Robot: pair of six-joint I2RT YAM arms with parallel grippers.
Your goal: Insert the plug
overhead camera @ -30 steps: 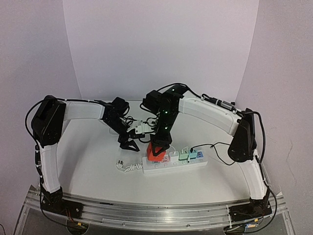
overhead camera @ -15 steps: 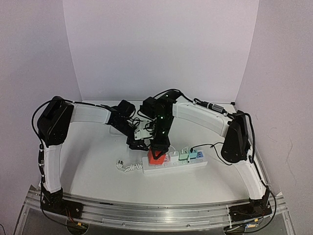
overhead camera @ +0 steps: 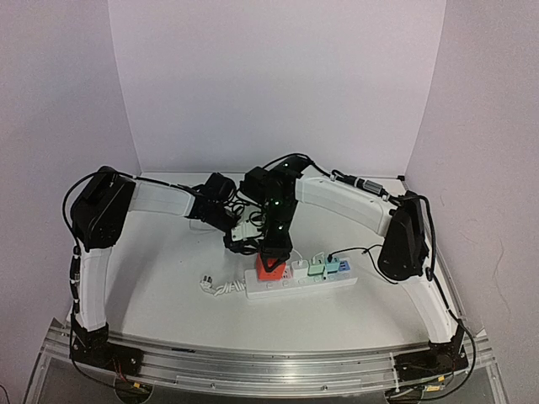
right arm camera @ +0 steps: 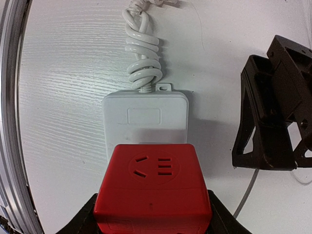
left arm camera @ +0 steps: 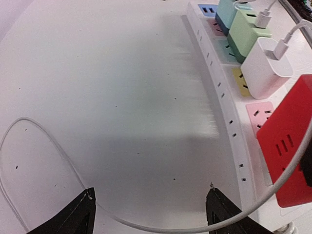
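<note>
1. Presently, the right gripper pinches a red cube-shaped plastic plug between both fingers, over the left end of the long white plastic power strip.
2. Top view: plug rests against the strip's upper face. Whether its pins are seated cannot be told.
3. Left gripper hangs just beside the strip above the white table, jaws spread. A thin white cable lies across the gap between its fingertips.
4. White charger, green charger and blue charger occupy sockets further along.
5. Coiled white cord leaves the strip's left end.
</note>
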